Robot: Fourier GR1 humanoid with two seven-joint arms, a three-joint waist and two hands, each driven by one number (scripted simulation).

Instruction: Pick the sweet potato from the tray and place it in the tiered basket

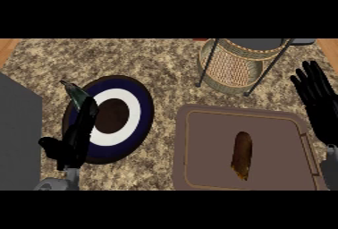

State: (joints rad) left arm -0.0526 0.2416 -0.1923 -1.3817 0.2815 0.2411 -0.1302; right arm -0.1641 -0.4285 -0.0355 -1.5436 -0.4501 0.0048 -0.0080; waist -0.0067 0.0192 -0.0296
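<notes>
A long brown sweet potato [242, 155] lies lengthwise near the middle of a flat brown rectangular tray [204, 152] on the speckled stone counter [165, 58]. Beyond the tray, at the far right, stands a tiered wicker basket in a dark wire frame [238, 65]. The right hand [318, 100] rests at the right edge beside the tray, fingers straight and spread, holding nothing. The left hand [78, 129] lies over a round plate with dark blue, white and brown rings [125, 112] at the left, fingers extended, holding nothing.
</notes>
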